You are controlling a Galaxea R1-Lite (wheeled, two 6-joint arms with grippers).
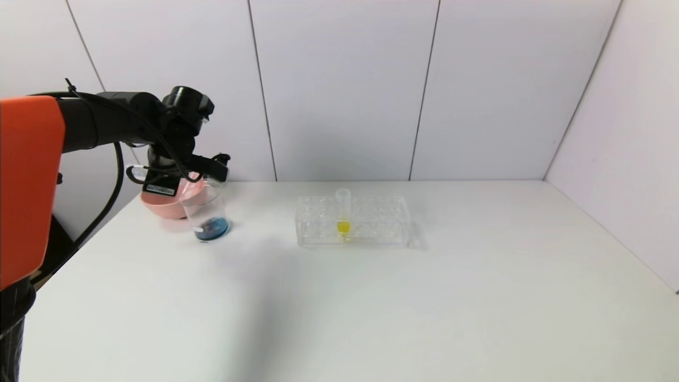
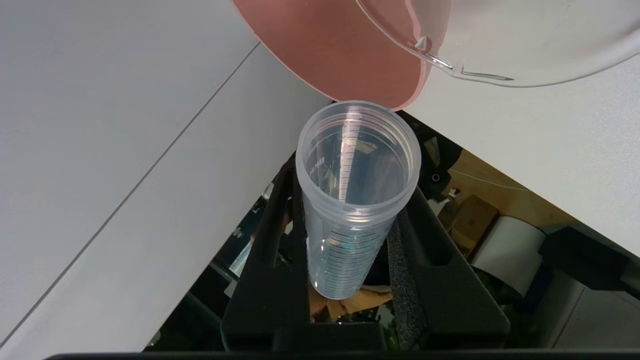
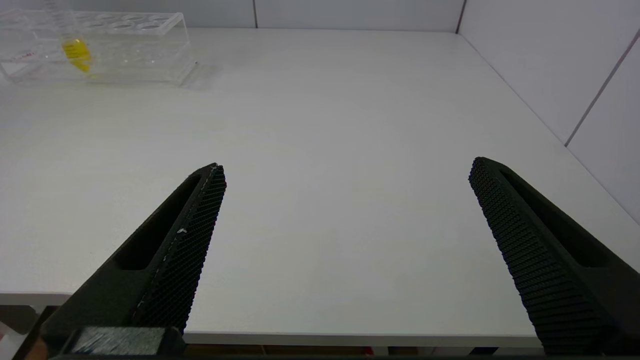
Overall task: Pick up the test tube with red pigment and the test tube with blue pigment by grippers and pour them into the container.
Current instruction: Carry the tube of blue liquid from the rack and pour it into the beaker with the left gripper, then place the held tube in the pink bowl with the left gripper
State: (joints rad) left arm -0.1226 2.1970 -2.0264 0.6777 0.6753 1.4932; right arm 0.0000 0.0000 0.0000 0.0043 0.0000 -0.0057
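From my seat, the nearest thing is the right gripper (image 3: 346, 165). It hangs over the near edge of the white table (image 1: 371, 307), jaws spread wide and holding nothing.

Farther in, the clear rack (image 1: 371, 220) stands mid-table with a yellow-tipped tube (image 1: 343, 212) upright in it.

At about nine o'clock from the rack, well apart from it, is the container (image 1: 207, 212), a small clear beaker with a shallow pool of blue pigment (image 1: 214, 228) in its bottom. A pink bowl (image 1: 162, 204) sits just behind it at ten o'clock.

Above those two, the left arm reaches in from nine o'clock, raised off the table. The left gripper (image 2: 352, 200) is clamped tight on a test tube (image 2: 350, 240). The tube is clear with printed graduations, its open mouth close to the bowl's rim. It looks emptied, with only a faint bluish tinge low down. I cannot tell for sure which pigment it carried.
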